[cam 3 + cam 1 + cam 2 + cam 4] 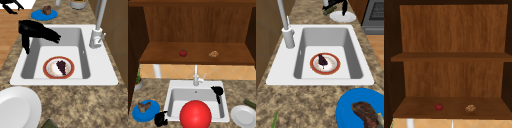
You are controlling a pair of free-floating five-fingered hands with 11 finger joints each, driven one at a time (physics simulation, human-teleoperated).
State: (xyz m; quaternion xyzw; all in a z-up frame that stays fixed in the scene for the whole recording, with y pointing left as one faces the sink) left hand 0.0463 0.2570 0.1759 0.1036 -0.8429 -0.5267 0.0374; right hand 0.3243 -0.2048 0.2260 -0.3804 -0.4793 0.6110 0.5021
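Right hand hovers over the right side of the sink, palm up high and fingers relaxed, pointing across the basin, one digit hanging straight down; it grips nothing. From the right side view the same hand floats above the basin's front wall, with the red-rimmed plate lying below it on the sink floor, a dark wedge of food resting on that plate. Hand and plate are well apart, no contact. In the front view a big red ball sits at the sink's front edge and hides the basin floor. Left hand hangs low at the sink's front-left corner, fingers curled in on nothing, just beside the blue plate with its brown lump of food on the worktop. White plate lies on the worktop's right end. Faucet stands at the sink's back rim. Up on the cabinet shelf sit an apple and a small tan item.
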